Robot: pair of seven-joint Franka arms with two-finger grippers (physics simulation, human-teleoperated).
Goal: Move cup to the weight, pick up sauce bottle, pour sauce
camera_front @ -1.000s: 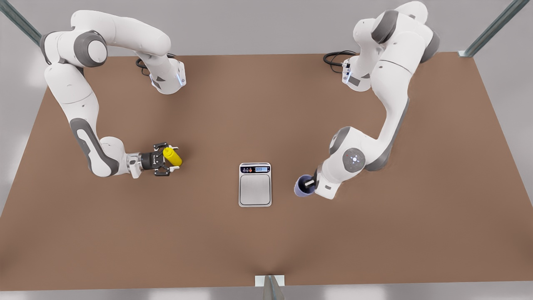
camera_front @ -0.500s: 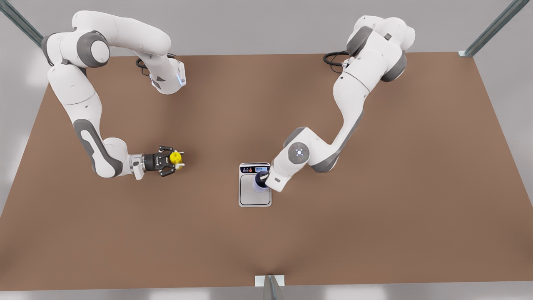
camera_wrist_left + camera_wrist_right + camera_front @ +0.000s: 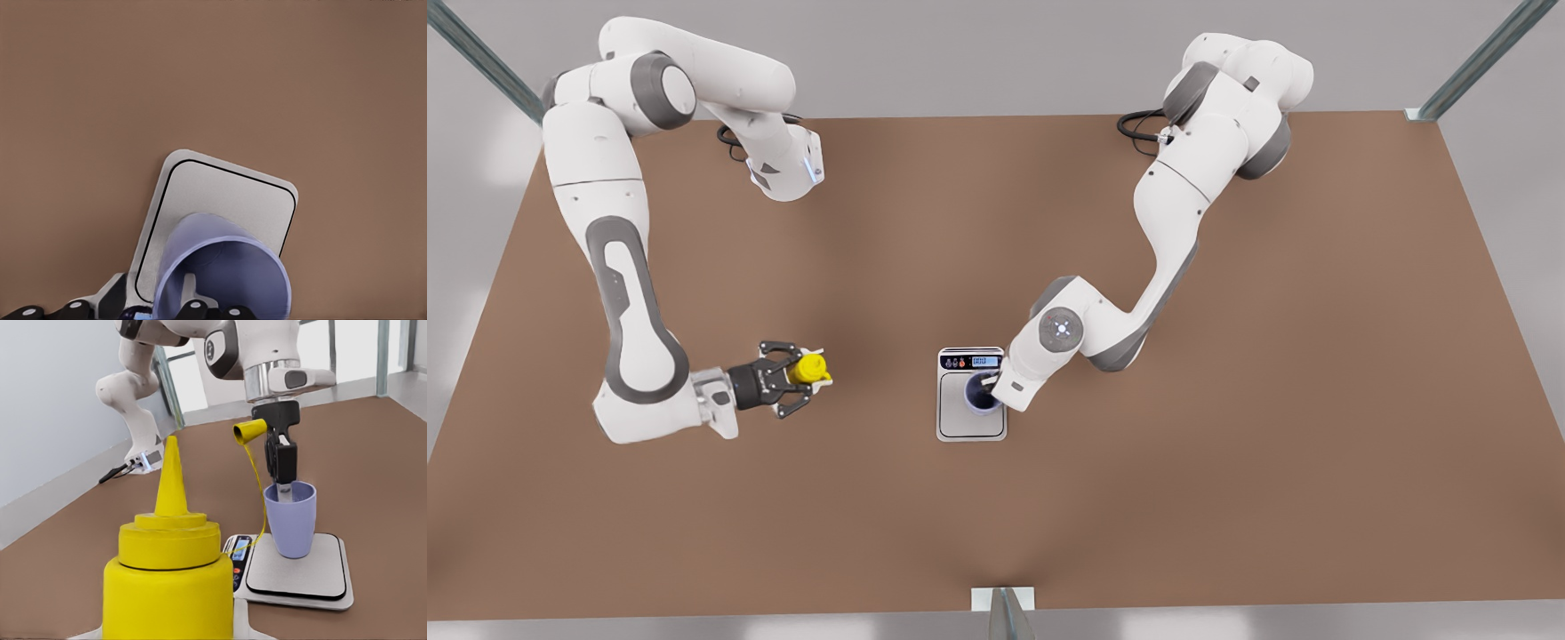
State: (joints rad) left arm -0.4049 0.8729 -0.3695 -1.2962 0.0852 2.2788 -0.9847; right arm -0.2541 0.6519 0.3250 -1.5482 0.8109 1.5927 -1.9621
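Your left gripper [image 3: 989, 388] is gripping the cup's [image 3: 980, 396] rim on the weight [image 3: 970, 425] — your right gripper [image 3: 800, 384] is clamping the upright sauce bottle [image 3: 812, 368] well apart, above the tabletop [image 3: 1227, 498].

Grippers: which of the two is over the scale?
The left gripper, on the front view's right arm: it holds the cup on the weight. The right gripper holds the sauce bottle apart, at the front view's left.
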